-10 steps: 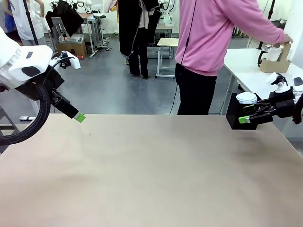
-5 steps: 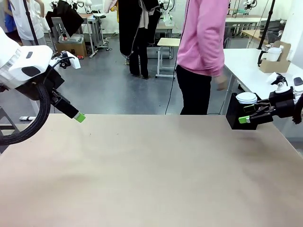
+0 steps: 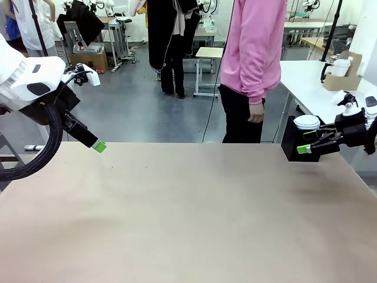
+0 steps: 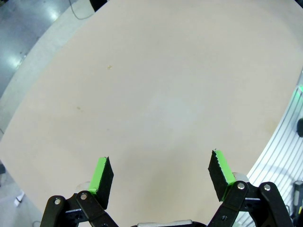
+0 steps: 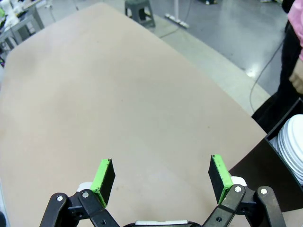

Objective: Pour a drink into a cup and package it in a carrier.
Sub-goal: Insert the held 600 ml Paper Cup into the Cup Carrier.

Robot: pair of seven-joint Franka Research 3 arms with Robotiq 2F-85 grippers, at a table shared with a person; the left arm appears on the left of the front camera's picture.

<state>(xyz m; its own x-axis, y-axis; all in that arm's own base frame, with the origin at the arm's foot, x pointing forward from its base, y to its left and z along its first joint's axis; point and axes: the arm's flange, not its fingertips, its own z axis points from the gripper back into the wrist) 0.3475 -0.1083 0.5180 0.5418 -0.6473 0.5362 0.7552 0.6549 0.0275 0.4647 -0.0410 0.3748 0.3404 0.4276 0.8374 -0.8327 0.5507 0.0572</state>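
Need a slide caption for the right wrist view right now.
Right gripper open above the bare tan table, a black box of white lids at its far edge.

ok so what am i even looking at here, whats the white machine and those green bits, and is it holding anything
You are looking at one moment seen by three cameras. The wide picture comes from a fixed camera on the robot's side of a tan table, looking across at a person in a pink top standing at the far side. The white machines at either edge are two robot arms. Each ends in a black two-finger pincer with green pads: the left pincer and the right pincer. The other two pictures come from cameras on the wrists, looking down along each pincer: the left one and the right one. Both are wide open and hold nothing. At the table's far right corner sits a black box with stacked white lids.
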